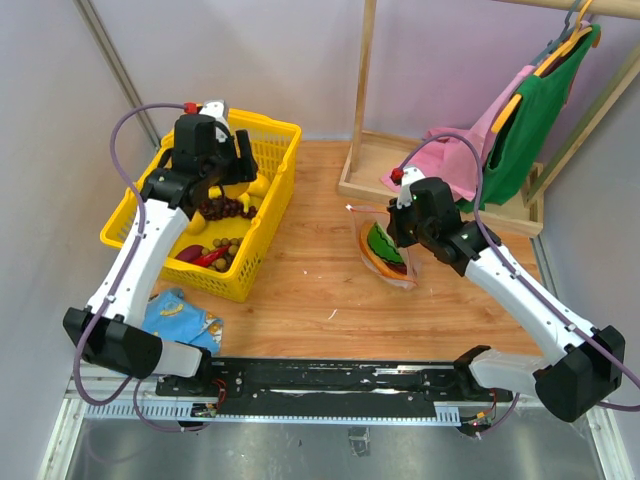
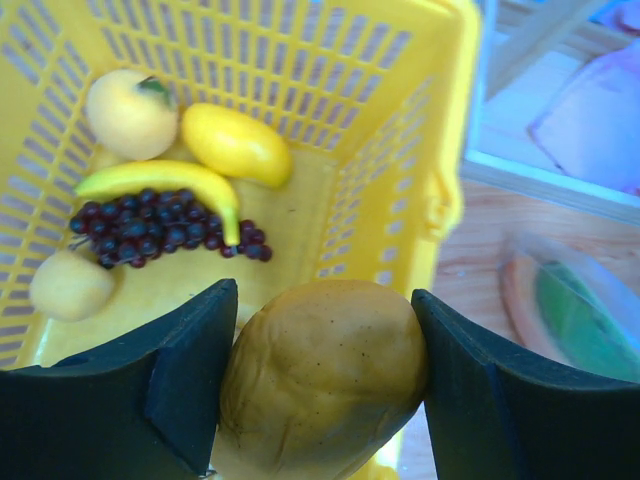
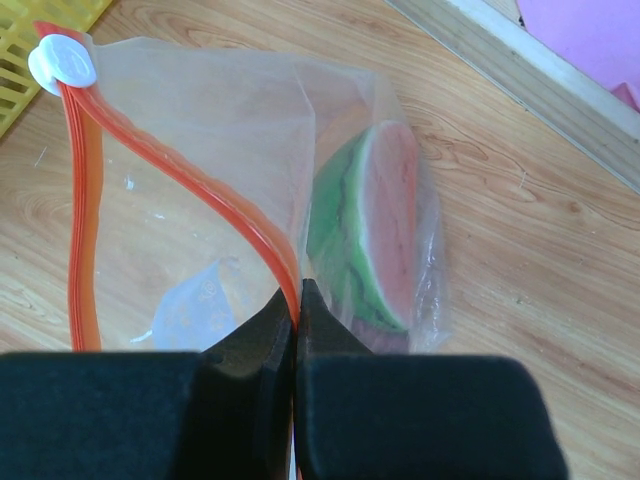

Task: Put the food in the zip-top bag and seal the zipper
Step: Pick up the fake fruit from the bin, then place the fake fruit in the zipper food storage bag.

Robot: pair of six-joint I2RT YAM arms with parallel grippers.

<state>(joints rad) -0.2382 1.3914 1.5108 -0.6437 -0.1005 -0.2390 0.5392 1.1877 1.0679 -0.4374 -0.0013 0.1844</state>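
My left gripper (image 2: 322,300) is shut on a round yellow-brown fruit (image 2: 320,380) and holds it above the yellow basket (image 2: 300,60); in the top view it (image 1: 228,188) is over the basket (image 1: 270,215). Below lie a banana (image 2: 165,180), yellow fruits (image 2: 235,143) and dark grapes (image 2: 150,228). My right gripper (image 3: 297,290) is shut on the red zipper (image 3: 200,185) of the zip-top bag (image 3: 200,150), whose mouth gapes. The white slider (image 3: 62,62) is at the far end. A watermelon wedge (image 3: 375,230) lies inside the bag (image 1: 385,250).
A wooden rack base (image 1: 440,190) stands behind the bag, with pink and green clothes (image 1: 530,120) hanging over it. A blue patterned packet (image 1: 180,318) lies at the front left, near the left arm's base.
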